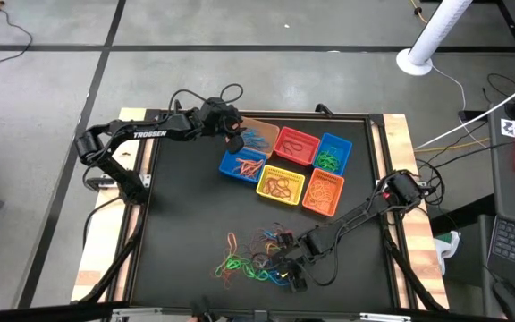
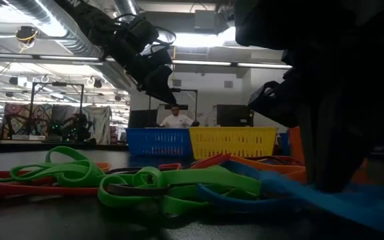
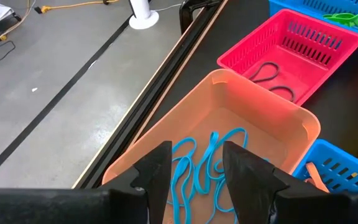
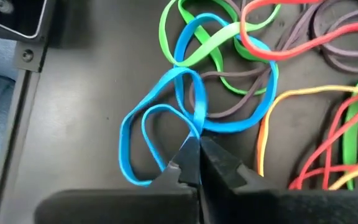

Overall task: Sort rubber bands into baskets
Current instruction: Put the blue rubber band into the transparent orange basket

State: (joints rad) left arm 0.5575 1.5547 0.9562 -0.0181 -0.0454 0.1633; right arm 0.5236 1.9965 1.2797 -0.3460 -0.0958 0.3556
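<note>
Black bench (image 1: 186,215) carries loose rubber bands (image 1: 253,255) near its front edge. Right pincer (image 4: 196,155) is pressed together, pinching a blue band (image 4: 166,118) there. Left pincer (image 3: 194,168), spread, hovers over the tan-orange basket (image 3: 272,112) holding blue bands.

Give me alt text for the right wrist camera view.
The right gripper is shut on a blue rubber band lying on the dark table. Beyond it, green, red and yellow bands lie tangled.
</note>
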